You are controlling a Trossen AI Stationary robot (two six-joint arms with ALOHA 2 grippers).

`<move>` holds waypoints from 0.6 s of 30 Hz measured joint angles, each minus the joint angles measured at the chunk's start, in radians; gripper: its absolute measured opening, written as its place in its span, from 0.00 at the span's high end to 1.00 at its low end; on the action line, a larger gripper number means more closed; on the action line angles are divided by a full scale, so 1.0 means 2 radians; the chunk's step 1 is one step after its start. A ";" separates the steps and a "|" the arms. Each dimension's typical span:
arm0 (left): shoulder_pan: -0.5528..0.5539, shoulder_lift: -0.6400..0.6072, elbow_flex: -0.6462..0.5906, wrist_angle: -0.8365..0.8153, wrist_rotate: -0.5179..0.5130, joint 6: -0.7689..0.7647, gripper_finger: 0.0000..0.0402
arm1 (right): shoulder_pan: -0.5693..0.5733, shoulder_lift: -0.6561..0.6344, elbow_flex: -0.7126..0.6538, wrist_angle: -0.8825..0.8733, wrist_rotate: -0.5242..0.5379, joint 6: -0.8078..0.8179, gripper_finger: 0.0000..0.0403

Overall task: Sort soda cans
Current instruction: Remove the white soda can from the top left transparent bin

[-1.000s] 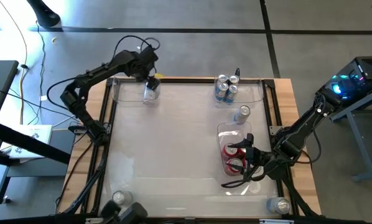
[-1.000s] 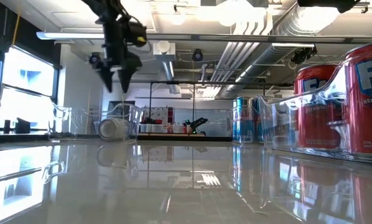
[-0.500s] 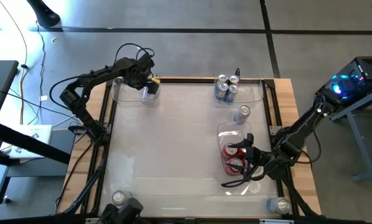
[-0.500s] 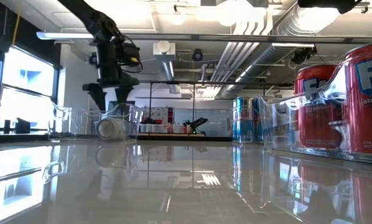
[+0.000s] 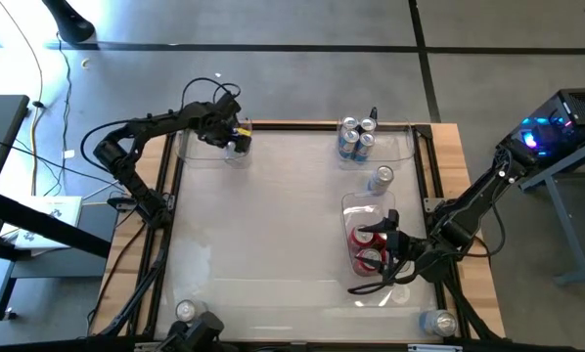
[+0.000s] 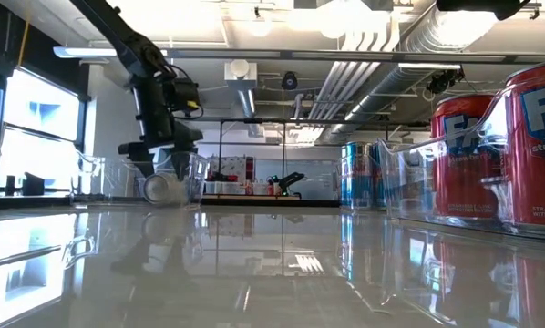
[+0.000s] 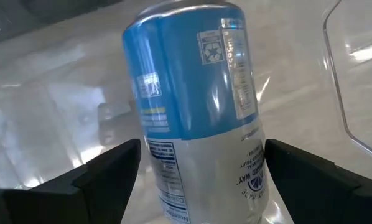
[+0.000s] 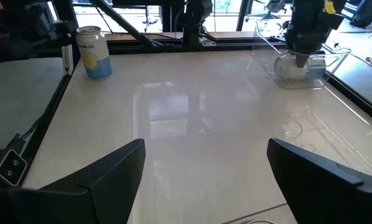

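A blue and silver-grey can (image 7: 192, 93) lies on its side in the clear far-left bin (image 5: 197, 149). My left gripper (image 7: 201, 146) is open and reaches down into that bin (image 6: 198, 169). Its fingers stand on either side of the can's (image 5: 237, 150) silver end. My right gripper (image 5: 382, 249) is open and waits over the near-right bin (image 5: 356, 207) that holds red cans (image 5: 369, 256). Blue cans (image 5: 356, 137) stand in the far-right bin. Single cans stand at mid-right (image 5: 381, 178), the near-left corner (image 5: 185, 311) and the near-right corner (image 5: 439, 321). My left gripper comes at the lying can from above, fingers across its body near the silver end (image 7: 204, 180). The left finger (image 7: 105, 171) and the right finger (image 7: 310, 168) stand close to its sides. Whether they touch it, I cannot tell. The can rests on the bin floor.
The clear bin walls (image 7: 354, 74) stand close around the left gripper. The table's glossy middle (image 5: 273, 225) lies between the arms. The right wrist view shows the near-left can (image 8: 94, 51) and the left arm at its bin (image 8: 301, 62). Cables run along the table's left edge (image 5: 126, 186).
My left gripper has come down into the far-left bin toward the lying can, and its wrist has swung a little toward the table's left edge. Its fingers now straddle the can. The can has stayed where it lay.
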 joint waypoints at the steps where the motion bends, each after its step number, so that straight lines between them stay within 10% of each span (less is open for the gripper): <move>1: 0.000 0.000 0.000 0.000 0.000 0.000 0.17 | 0.000 0.000 0.000 0.000 0.000 0.000 0.17; 18: 0.006 0.013 0.000 -0.014 -0.039 0.002 0.24 | 0.000 0.000 0.000 0.000 0.000 0.004 0.17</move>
